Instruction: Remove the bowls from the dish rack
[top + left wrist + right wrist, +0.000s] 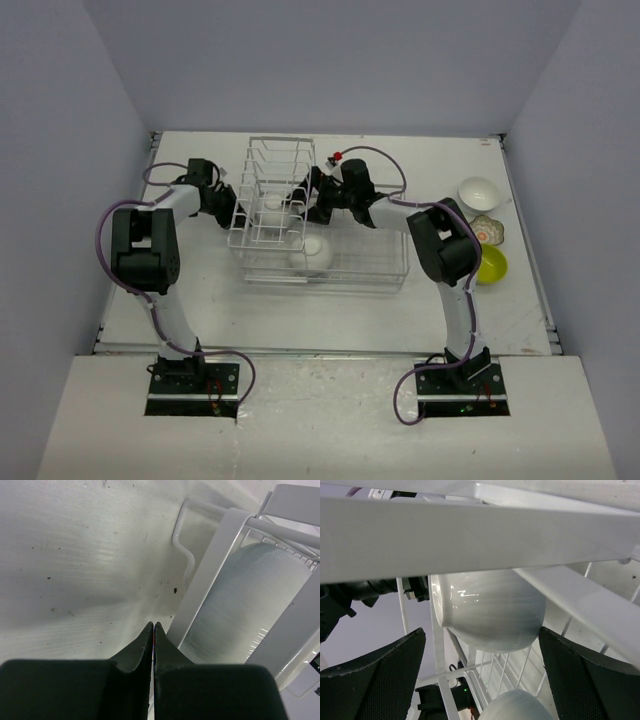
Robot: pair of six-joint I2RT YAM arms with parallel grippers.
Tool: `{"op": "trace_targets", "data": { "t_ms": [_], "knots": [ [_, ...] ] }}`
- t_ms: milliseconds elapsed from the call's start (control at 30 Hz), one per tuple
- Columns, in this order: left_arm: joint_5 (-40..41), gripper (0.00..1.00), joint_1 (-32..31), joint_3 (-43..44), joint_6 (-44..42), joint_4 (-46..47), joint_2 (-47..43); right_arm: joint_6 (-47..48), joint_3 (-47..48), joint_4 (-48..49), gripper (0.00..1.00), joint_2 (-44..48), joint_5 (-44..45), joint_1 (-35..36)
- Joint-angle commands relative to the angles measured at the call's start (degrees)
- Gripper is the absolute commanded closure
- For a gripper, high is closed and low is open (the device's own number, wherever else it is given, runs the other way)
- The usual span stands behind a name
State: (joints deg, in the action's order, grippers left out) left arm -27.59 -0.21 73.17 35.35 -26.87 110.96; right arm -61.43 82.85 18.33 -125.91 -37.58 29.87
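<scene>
While your right end effector (481, 634) is gaping wide before the racked white bowl (490, 607), you are probably facing light, stiff, slick, chippable ware, best pinched across its rim.

The rack (350, 270) is white wire; the racked bowl (313, 250) is plain white. On the white, dark-flecked desk (200, 300) are a white bowl (479, 190), a lime-yellow bowl (492, 265) and a cream bowl (488, 230) with a brownish pattern. The left pincer (153, 625) and right pincer (482, 630) are black.
</scene>
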Motion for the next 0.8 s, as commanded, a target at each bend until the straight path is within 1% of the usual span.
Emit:
{"op": "trace_targets", "data": {
  "t_ms": [0,67,100,167,333,533,633,767],
  "knots": [
    [-2.64,1.00,-0.06,0.22,0.07,1.21,-1.27,-4.48,-0.76,9.88,0.07,3.30,-4.78,1.60],
    [-2.55,1.00,-0.06,0.22,0.07,1.21,-1.27,-4.40,-0.32,9.88,0.07,3.04,-5.57,1.60],
    [-2.55,1.00,-0.06,0.31,0.07,1.21,-1.27,-5.10,-0.58,11.97,0.07,3.04,-6.62,1.60],
    [-2.64,1.00,-0.06,0.40,-0.02,1.12,-1.01,-5.19,-0.50,12.17,0.07,3.12,-6.98,1.77],
    [-2.64,1.00,-0.06,0.57,0.07,1.21,-0.65,-7.04,-1.37,16.82,0.08,3.30,-9.44,2.12],
    [-2.73,1.00,-0.06,1.10,0.24,1.04,-0.48,-7.04,-0.50,14.81,0.09,2.16,-9.09,2.12],
    [-2.64,1.00,-0.06,1.19,0.07,0.86,-0.39,-7.39,-0.84,14.89,0.13,1.81,-8.13,2.12],
    [-2.46,1.00,-0.06,0.93,-0.02,0.95,-0.30,-11.25,-2.60,20.60,0.20,0.15,-7.59,2.12]
  ]
}}
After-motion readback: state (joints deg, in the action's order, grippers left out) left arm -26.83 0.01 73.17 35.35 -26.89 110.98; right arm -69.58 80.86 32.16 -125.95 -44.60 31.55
